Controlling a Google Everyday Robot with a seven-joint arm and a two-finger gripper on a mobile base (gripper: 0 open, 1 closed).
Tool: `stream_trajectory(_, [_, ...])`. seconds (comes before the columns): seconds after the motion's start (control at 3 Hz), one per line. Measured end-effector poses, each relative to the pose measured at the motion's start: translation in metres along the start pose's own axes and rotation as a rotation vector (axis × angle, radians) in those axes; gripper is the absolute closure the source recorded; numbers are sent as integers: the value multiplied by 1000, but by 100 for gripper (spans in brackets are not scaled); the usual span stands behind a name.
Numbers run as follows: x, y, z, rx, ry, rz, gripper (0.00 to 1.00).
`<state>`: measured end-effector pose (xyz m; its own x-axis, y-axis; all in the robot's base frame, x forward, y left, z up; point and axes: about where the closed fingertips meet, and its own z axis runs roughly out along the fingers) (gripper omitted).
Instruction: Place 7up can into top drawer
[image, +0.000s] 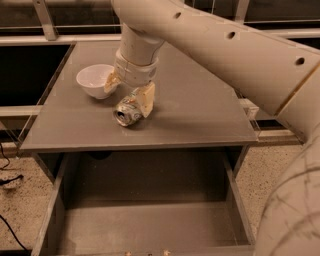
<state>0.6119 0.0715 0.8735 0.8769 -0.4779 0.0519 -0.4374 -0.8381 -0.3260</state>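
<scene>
Right now the tool (128, 94) hangs low over the surface (200, 110), released, with its fingers (147, 98) spread to either side of the can (126, 113). The can lies on its side near the middle of the surface, its top turned toward the front edge. The drawer (150, 227) stands pulled out below, and the can is not yet in it.

Slip is the main risk, I judge. The can is a thin, dented aluminium cylinder with a smooth, shiny skin, so if one pad meets it before the other it may roll away toward the edge. A hard clench could crush it further and leave the hold crooked. The near finger looks to be touching the can's side, while the far one sits just beside the bowl (92, 79), a smooth white rounded dish. A sideways nudge there could push the bowl along the flat, matte grey surface. The drawer is a wide, shallow grey box with low walls, so a can let go from high up might bounce or roll inside it.
</scene>
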Motion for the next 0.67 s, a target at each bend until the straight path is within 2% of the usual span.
stream_trajectory(0.67, [1,1,5,-20,-1,-5,24])
